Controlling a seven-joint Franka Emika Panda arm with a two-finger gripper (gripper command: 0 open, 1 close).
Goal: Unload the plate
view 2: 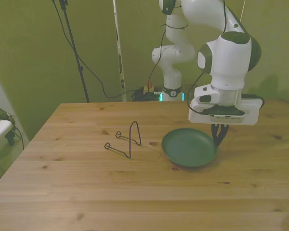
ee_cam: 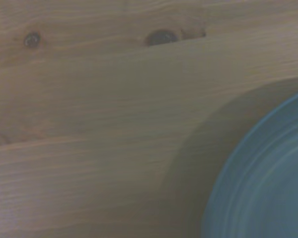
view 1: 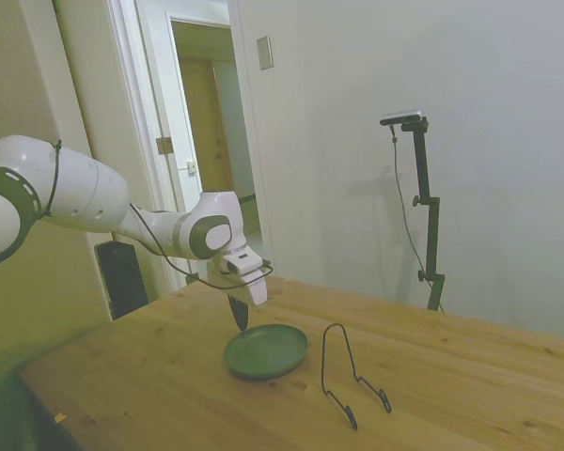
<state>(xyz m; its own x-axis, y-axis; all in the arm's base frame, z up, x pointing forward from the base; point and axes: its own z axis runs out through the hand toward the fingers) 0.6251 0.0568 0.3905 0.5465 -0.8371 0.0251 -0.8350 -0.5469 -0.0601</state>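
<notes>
Stand [view 2: 125, 143]: thin black wire, empty, on the table [view 2: 62, 192] at the front view's left of the plate, apart from it.
Plate [view 2: 189, 147]: dark green, on the table, lying flat, one edge under the gripper.
Gripper [view 2: 219, 137]: at the plate's rim on the front view's right; fingers narrow, seemingly pinching the rim.
Side view: fingers [view 1: 239, 313] merge into one dark shape at the plate's [view 1: 266, 350] far edge.
Wrist view: only a blurred plate [ee_cam: 268, 183] arc over wood.
</notes>
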